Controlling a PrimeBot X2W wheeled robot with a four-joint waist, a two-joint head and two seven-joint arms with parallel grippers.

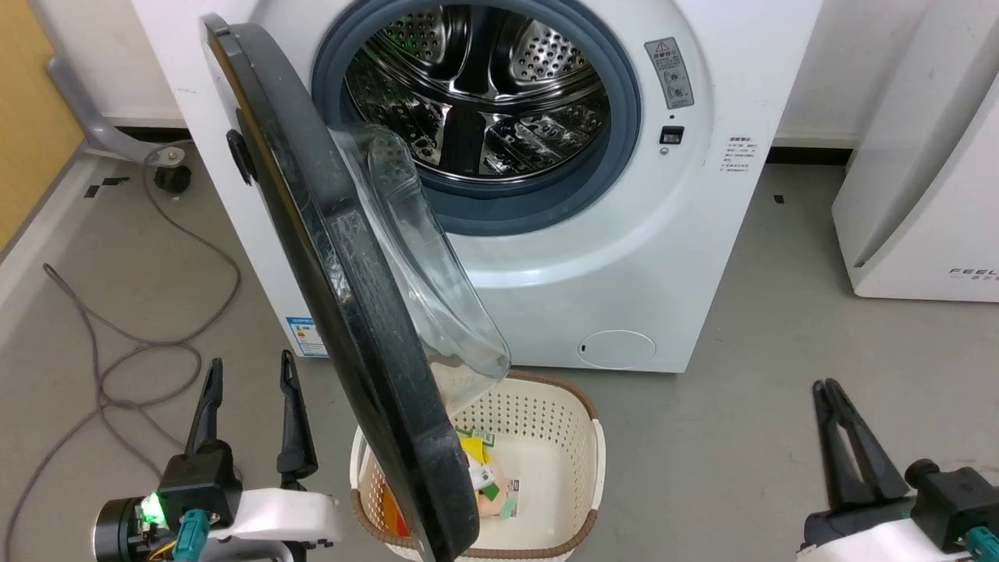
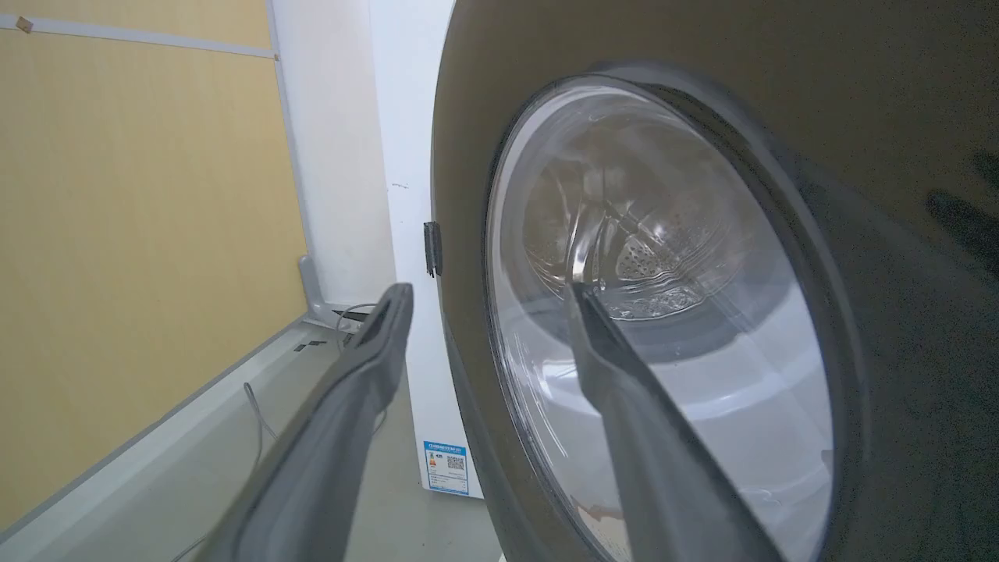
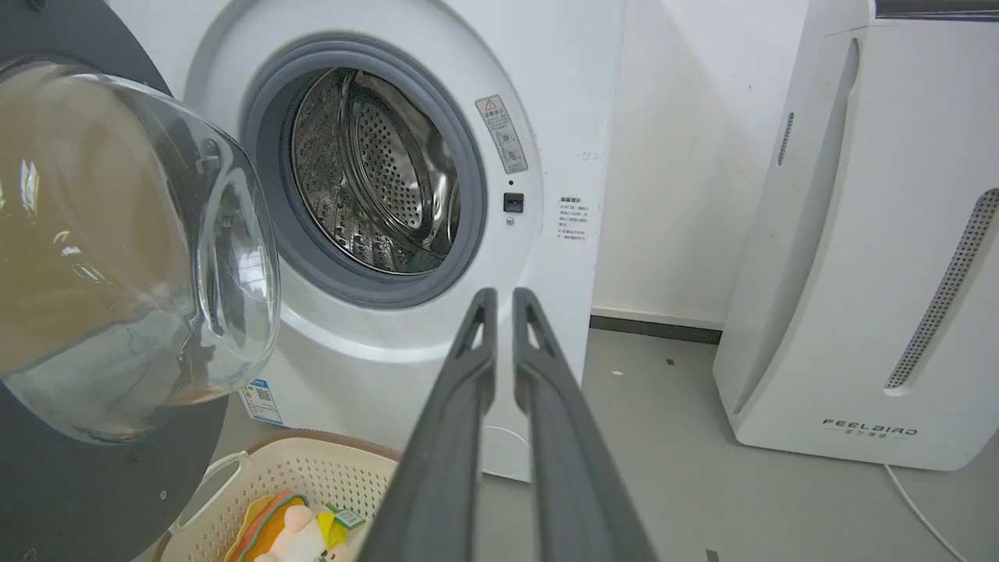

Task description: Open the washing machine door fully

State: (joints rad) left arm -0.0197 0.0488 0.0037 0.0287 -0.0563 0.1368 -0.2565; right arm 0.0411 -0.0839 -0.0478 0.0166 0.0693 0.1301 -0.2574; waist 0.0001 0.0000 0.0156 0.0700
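The washing machine door (image 1: 335, 297) is covering the left side of the laundry basket (image 1: 577, 425), so the colourful items (image 1: 488, 480) inside are showing only in part and I can't tell what they are. It is also hiding part of the blue sticker (image 1: 306, 336) on the machine (image 1: 624, 257) front. The print on the warning label (image 1: 670, 72) is coming out too small to read. The white appliance (image 1: 921, 195) on the right is running off the edge, its lettering (image 1: 974, 273) cut short.
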